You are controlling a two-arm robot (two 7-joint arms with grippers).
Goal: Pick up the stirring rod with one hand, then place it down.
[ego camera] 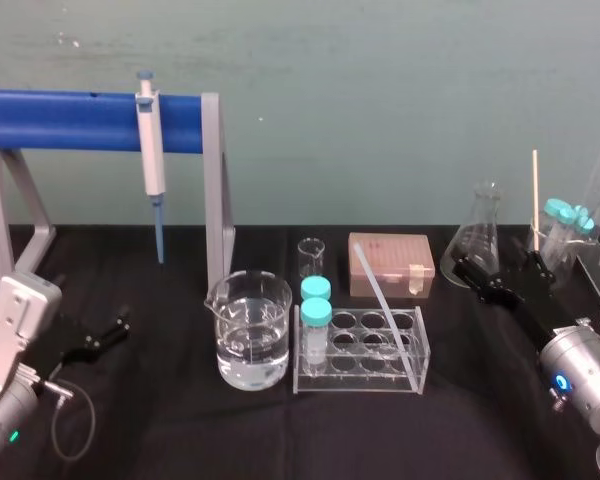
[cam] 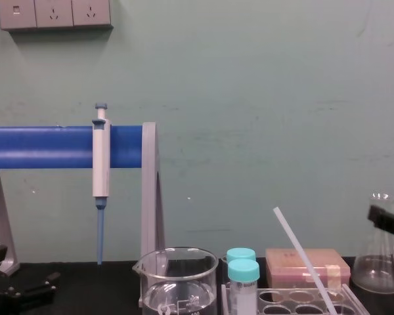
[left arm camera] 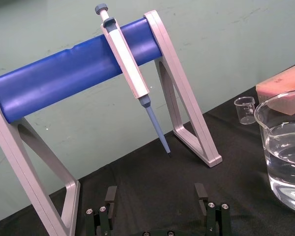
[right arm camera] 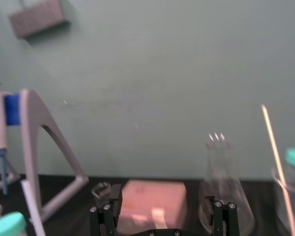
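The rod point(ego camera: 385, 305) leans in the clear rack point(ego camera: 412, 372) in the middle of the black table point(ego camera: 180, 420). Its low end sits in the rack on the right side. Its top tips up and back to the left, near a small glass cup point(ego camera: 311, 255). In the chest view the rod point(cam: 305, 262) goes up at a slant from the rack, beside two tubes with blue caps point(cam: 243, 270). The rod is apart from both hands.

The right hand point(ego camera: 495, 270) is out over the table on the right, close to the flask point(ego camera: 483, 215). Its two fingers are spread apart, and there is nothing between them. In the right wrist view this hand point(right arm camera: 160, 194) points at a pink box point(right arm camera: 152, 199), with the flask point(right arm camera: 223, 177) off to one side.

The left hand point(ego camera: 95, 335) sits low on the left of the table, by the foot of the stand. In the left wrist view its fingers point(left arm camera: 110, 194) are also apart and hold nothing.

A big cup of water point(ego camera: 250, 335) stands just left of the rack. A pipette point(ego camera: 153, 150) hangs on the blue bar of the stand point(ego camera: 70, 118). A thin tan stick point(ego camera: 535, 200) stands up at the far right, past the flask.
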